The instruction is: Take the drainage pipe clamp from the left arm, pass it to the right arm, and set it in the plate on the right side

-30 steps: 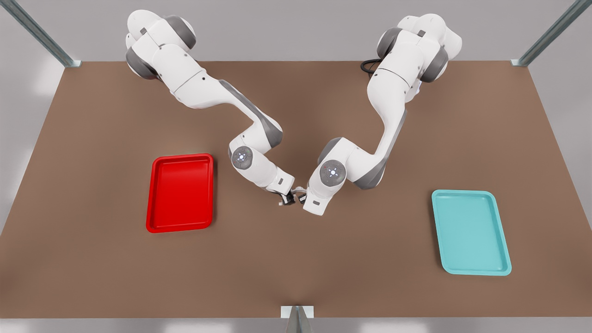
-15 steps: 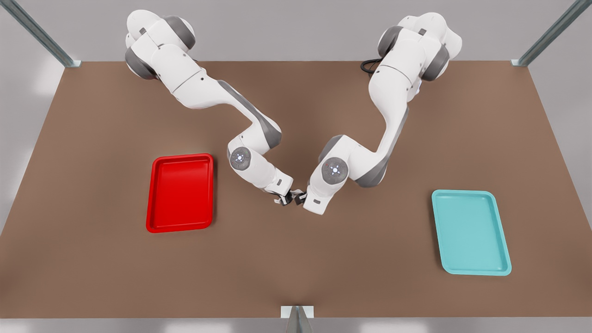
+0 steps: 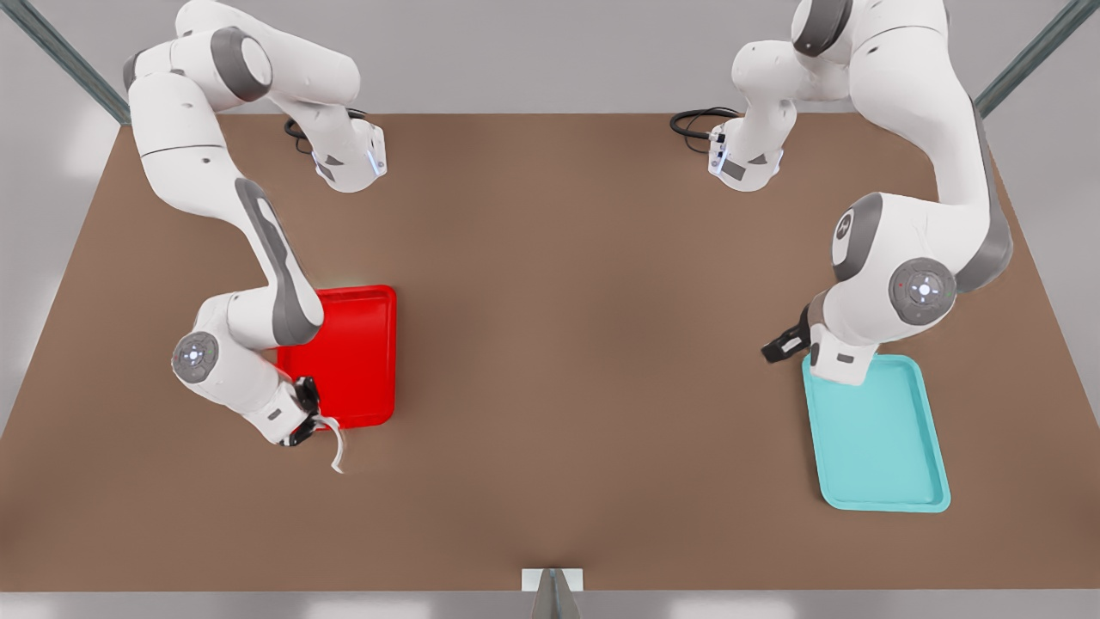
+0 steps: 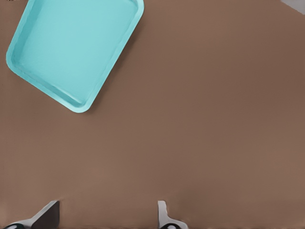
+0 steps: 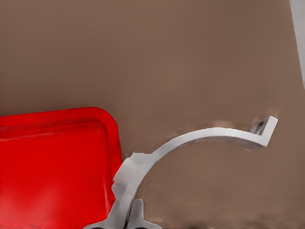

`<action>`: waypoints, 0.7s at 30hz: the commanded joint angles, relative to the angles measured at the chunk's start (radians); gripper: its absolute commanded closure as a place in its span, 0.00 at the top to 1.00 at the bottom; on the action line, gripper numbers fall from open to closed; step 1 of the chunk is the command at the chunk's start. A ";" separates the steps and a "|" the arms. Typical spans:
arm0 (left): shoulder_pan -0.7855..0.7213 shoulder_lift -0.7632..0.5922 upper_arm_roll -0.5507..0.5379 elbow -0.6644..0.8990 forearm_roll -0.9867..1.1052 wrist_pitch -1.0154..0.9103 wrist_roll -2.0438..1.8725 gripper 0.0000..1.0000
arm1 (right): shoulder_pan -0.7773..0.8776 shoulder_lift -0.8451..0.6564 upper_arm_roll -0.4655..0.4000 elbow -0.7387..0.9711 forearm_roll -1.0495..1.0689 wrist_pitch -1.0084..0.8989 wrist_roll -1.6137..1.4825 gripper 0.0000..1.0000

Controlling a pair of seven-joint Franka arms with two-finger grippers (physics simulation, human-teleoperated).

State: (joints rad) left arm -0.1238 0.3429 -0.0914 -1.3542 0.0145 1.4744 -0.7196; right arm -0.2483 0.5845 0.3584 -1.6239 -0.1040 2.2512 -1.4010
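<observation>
The drainage pipe clamp (image 3: 334, 443), a thin white half-ring with bent tabs, is pinched at one end by my right gripper (image 3: 303, 419) on the front view's left. It sticks out over the brown table just past the near edge of the red plate (image 3: 361, 344). The right wrist view shows the clamp (image 5: 205, 138) arching away from my gripper (image 5: 131, 220), beside the plate's rounded corner (image 5: 47, 167). My left gripper (image 3: 778, 346) hangs open and holds nothing at the front view's right, by the teal tray's far corner. Its fingers (image 4: 45, 214) stand wide apart.
A teal tray (image 3: 885, 447) lies on the front view's right, and it also appears in the left wrist view (image 4: 71, 47). Bare brown table spans the middle between the two trays. Metal frame posts stand at the table's far corners and near edge.
Both arms have swung apart from the table's centre. The clamp went with the right gripper to the red plate's near edge. The left gripper let go and moved over to the teal tray.
</observation>
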 commanded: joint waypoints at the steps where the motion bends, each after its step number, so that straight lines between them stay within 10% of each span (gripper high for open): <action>1: -0.002 -0.027 -0.005 -0.016 0.028 -0.172 0.605 1.00 | -0.051 0.008 0.001 -0.004 -0.082 -0.047 -0.064 0.22; 21: 0.023 -0.059 -0.025 -0.008 0.028 -0.154 0.609 1.00 | -0.101 -0.158 0.014 -0.568 -0.068 0.321 -0.052 0.22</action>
State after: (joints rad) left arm -0.1011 0.2845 -0.1165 -1.3626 0.0411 1.3235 -0.3018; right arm -0.3494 0.4224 0.3725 -2.1891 -0.1734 2.5196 -1.4438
